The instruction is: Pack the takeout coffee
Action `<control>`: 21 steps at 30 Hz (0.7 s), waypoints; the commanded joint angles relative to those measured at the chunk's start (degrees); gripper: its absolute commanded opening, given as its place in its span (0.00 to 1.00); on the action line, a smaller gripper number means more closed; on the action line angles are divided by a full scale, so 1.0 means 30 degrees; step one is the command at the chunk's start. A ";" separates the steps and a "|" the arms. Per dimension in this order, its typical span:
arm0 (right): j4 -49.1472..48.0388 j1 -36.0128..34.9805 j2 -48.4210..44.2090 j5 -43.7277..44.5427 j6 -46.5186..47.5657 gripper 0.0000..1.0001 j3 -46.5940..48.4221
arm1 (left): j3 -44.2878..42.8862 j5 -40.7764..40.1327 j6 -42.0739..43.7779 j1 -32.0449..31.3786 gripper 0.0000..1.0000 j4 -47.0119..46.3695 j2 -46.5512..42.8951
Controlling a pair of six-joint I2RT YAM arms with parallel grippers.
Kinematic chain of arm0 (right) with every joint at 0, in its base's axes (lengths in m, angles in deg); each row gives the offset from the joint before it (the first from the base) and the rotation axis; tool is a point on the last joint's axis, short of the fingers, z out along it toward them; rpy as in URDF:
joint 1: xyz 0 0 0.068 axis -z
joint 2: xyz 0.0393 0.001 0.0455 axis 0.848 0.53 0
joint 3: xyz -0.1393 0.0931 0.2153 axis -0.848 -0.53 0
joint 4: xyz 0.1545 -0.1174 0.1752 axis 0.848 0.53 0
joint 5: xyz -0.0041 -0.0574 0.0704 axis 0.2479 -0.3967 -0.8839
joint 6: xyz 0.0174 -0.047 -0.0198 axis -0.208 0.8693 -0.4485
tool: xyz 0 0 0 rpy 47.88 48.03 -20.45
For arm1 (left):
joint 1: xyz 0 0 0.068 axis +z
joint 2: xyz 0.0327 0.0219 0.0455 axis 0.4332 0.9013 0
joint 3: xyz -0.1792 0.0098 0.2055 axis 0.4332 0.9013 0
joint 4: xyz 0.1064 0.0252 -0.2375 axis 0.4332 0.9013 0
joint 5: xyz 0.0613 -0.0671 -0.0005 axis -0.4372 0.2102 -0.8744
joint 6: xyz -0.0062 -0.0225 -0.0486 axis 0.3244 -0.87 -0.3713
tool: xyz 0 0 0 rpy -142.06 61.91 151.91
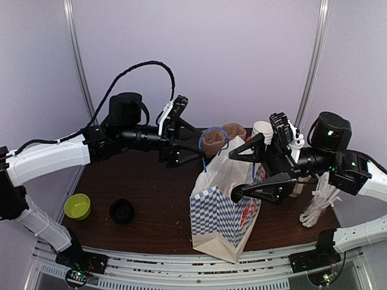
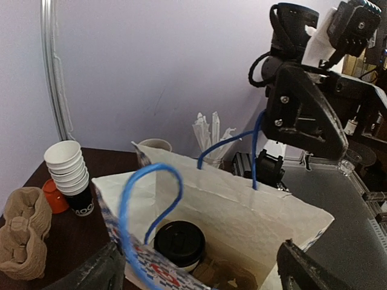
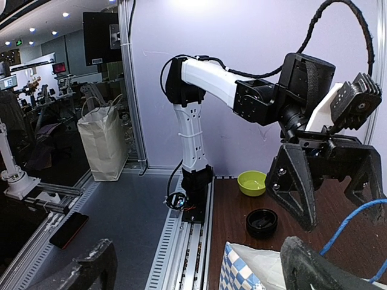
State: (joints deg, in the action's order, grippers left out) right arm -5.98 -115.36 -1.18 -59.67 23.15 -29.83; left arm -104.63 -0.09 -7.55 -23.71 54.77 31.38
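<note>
Both end effectors stood spread wide and gripped nothing. The left end effector (image 2: 198,254) hung to the left of the open mouth of the bag, just left of the top view's centre. The right end effector (image 1: 234,174) reached in from the right of that view, its fingers crossing in front of the bag's upper right side.

A dark brown surface (image 1: 151,181) filled the lower middle of the top view. On it, right of centre, stood the white paper bag (image 1: 217,211), checked blue and white on its sides, with blue cord handles (image 2: 148,199).

Behind the bag, near the wall, lay a brown cardboard cup carrier (image 1: 221,139). To the carrier's right stood a stack of lidless paper cups (image 1: 262,128).

The takeout coffee (image 2: 179,240) sat upright at the bottom of the bag, in the lower centre of the left wrist view, with only its black lid plainly showing.

At the lower left of the top view sat a green bowl (image 1: 77,206), with a small round black piece (image 1: 121,211) just to its right.
</note>
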 commanded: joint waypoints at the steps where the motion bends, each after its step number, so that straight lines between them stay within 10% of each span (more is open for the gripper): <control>1: -0.0853 0.0135 -0.0160 -0.0368 -0.0447 1.00 -0.0001 | -0.1242 -0.0075 0.0165 -0.1531 0.91 -0.1846 0.0267; 10: -0.1790 0.0109 -0.0953 -0.0120 -0.0674 1.00 -0.1261 | 0.0101 -0.3222 -0.2369 -0.2889 0.93 -0.2472 -0.2992; 21: -0.2727 0.0115 -0.2084 -0.0247 -0.1022 1.00 -0.2455 | -0.0208 -0.5216 -0.3838 -0.5872 0.70 -0.4933 0.0346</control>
State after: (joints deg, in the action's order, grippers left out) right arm -11.35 -115.16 -5.88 -59.67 21.47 -36.54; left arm -102.03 -12.79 -18.74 -40.41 41.02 28.28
